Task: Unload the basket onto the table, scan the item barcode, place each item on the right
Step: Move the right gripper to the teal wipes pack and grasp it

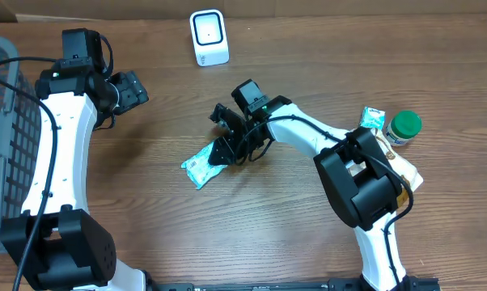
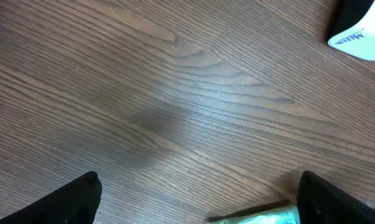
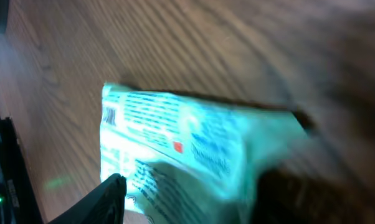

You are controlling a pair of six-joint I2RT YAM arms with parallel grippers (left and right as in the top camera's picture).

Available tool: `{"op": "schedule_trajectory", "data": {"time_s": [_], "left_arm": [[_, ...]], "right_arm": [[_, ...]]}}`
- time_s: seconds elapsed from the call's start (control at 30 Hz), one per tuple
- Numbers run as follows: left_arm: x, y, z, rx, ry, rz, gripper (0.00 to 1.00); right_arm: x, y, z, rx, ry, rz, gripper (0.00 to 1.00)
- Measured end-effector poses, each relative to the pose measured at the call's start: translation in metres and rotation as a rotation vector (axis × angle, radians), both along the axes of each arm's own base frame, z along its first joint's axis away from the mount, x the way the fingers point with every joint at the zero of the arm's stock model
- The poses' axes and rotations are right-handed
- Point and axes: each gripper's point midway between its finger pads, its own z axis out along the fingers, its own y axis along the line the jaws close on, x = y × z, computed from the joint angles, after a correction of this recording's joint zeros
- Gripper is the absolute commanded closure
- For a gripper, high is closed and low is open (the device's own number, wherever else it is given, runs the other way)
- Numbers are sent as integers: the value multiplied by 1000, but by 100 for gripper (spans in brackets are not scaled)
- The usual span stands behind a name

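The item, a teal printed packet (image 1: 198,166), lies flat on the wooden table at its middle. My right gripper (image 1: 227,144) is down over the packet's right end. In the right wrist view the packet (image 3: 175,143) fills the gap of the right gripper (image 3: 194,190), with one dark finger (image 3: 103,202) at its left edge and the other finger a blur on the right. Whether they press it is unclear. My left gripper (image 1: 134,89) hovers at the upper left, open and empty (image 2: 200,196). The white scanner (image 1: 209,36) stands at the back.
A grey basket (image 1: 1,121) lines the left edge. At the right sit a green-lidded bottle (image 1: 404,127) and another teal packet (image 1: 371,119). The left wrist view shows a corner of the scanner (image 2: 360,31) and a strip of the packet (image 2: 262,218).
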Motion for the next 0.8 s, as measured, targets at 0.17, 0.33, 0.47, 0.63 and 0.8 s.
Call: {"op": "schedule_trajectory", "data": {"time_s": [0.17,0.33,0.47,0.63,0.8], "left_arm": [[0,0,0,1,0,1,11],[-1,0,0,2,2,1,11],[-1,0,-1,3,6,1,10],[-3,0,-1,2,14,2,0],[-4,1,-2,5,17,3,0]], "right_arm": [[-2,4,-2,-4,21,-21,79],[4,4,-2,4,69,-90,96],[9,-1,2,29,114,-129,96],[22,-16,11,91,172,-170,96],[37,-60,36,139,246,-250,96]]}}
